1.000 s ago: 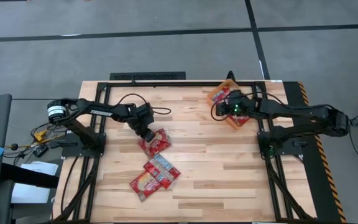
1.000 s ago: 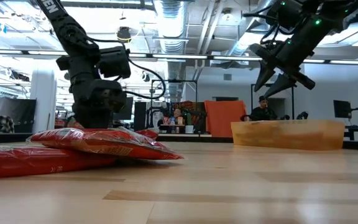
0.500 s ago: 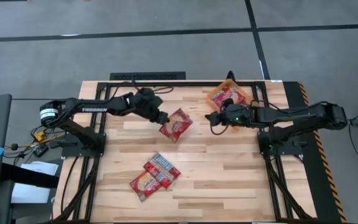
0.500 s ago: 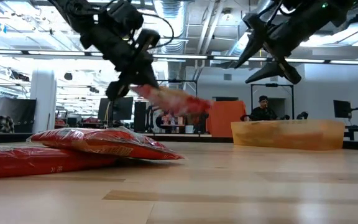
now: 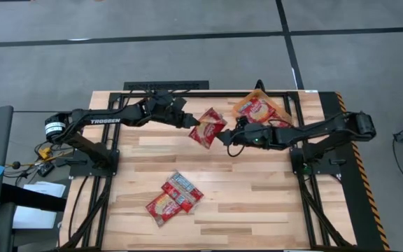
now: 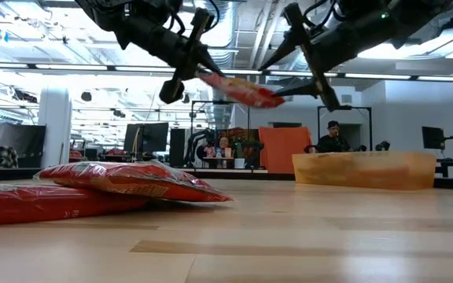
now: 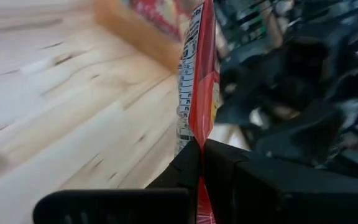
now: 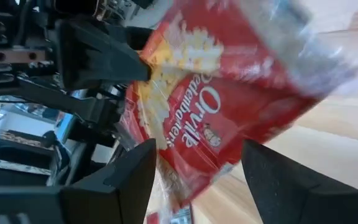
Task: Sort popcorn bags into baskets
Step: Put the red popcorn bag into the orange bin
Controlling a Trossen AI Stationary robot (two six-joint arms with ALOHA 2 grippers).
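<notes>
Above the table (image 5: 257, 189), left gripper (image 5: 191, 124) clamps a popcorn bag (image 5: 208, 127).

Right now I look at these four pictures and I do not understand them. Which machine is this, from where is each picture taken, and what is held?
These are two dark robot arms at a wooden table, each ending in a two-finger gripper. One picture looks straight down from above, one looks level across the table top, and two come from cameras on the arms' wrists.

The left gripper is shut on a red popcorn bag and holds it in the air above the table. The right gripper is open, with its fingers on either side of that bag's free end, which suggests a handover.

More bags lie on the table's near side. An orange basket at the far edge holds another bag.
</notes>
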